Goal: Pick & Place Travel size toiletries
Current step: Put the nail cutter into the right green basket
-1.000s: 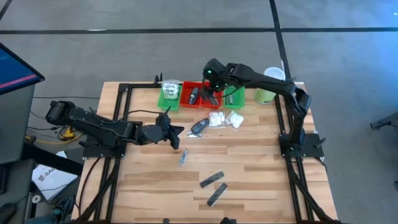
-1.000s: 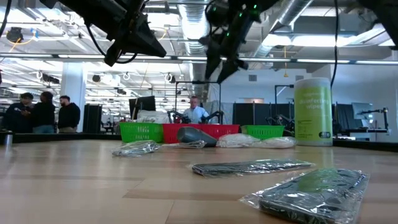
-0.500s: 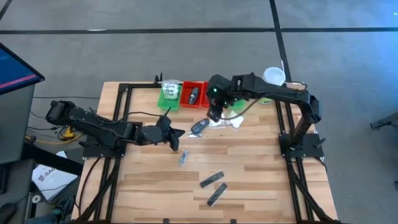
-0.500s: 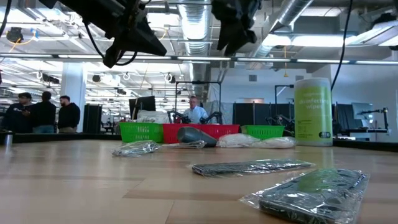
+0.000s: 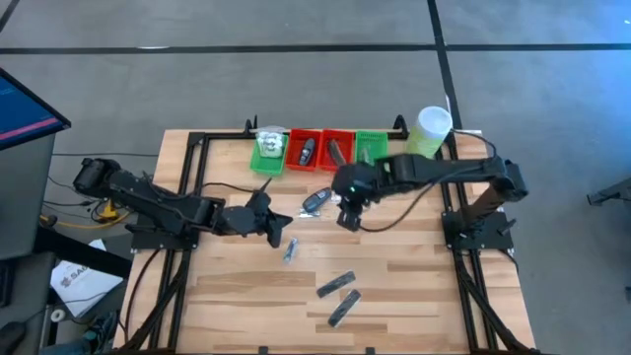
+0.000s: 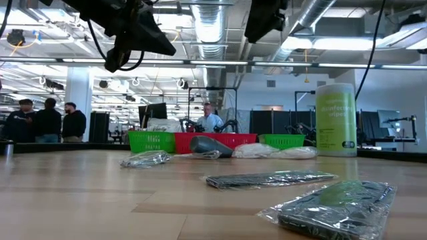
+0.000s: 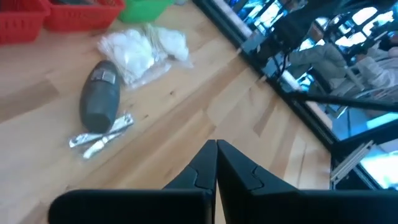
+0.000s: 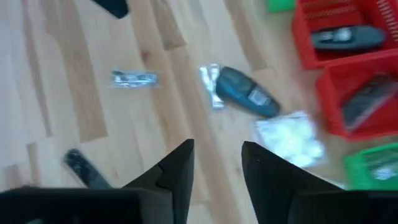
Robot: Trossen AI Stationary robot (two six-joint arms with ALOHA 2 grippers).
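Though wrapped, silvery tube [image 8: 134, 78] lengthwise crosswise.

table [image 5: 414, 286]: light wood planks | far edge: green and red trays [image 5: 314, 150], canister [image 5: 429, 131] | middle: black oval piece [image 5: 315, 202], silvery tube [image 5: 291, 251] | near: two dark bars [image 5: 338, 296]

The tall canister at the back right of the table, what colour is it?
Pale green with a white lid; the canister shows best in the low view.
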